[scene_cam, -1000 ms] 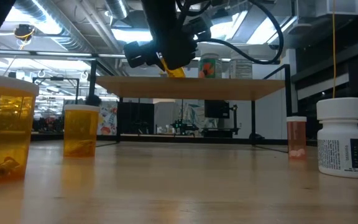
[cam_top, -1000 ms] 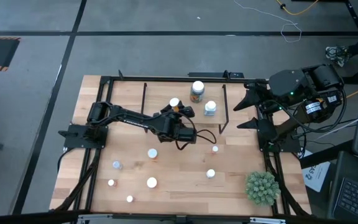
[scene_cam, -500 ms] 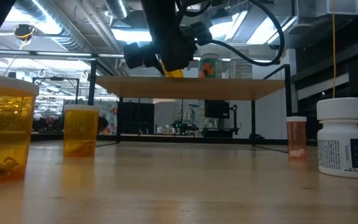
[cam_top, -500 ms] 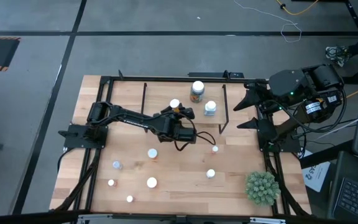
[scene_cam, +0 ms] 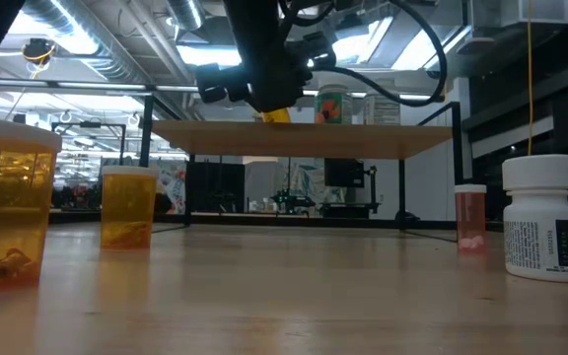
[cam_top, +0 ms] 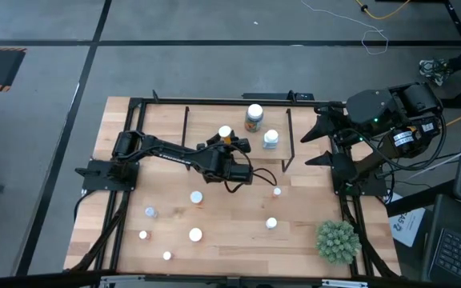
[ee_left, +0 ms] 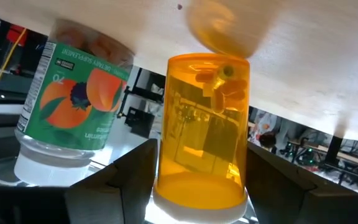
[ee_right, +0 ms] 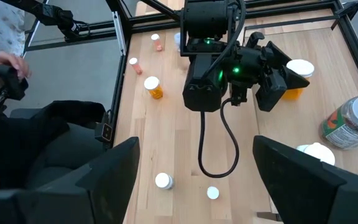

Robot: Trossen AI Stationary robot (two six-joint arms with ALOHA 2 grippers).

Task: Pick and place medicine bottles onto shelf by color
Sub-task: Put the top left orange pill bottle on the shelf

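My left gripper reaches over the shelf and is shut on an orange medicine bottle with a white cap. The left wrist view shows that bottle between the two fingers, and the larger green-labelled jar beside it. The jar and a white bottle stand on the shelf board. In the low view the left gripper is at the height of the shelf board. My right gripper waits open at the table's right edge. My left gripper pinches the orange bottle between its two fingers, at the upper part of the body by the white cap. The fingers come nearly level from the front of the shelf. The bottle is upright and its base meets the shelf board.
Several bottles stand loose on the table in front of the shelf: white caps; orange ones; a white one. A spiky green plant sits at the near right corner. A person's hand shows beyond the table.
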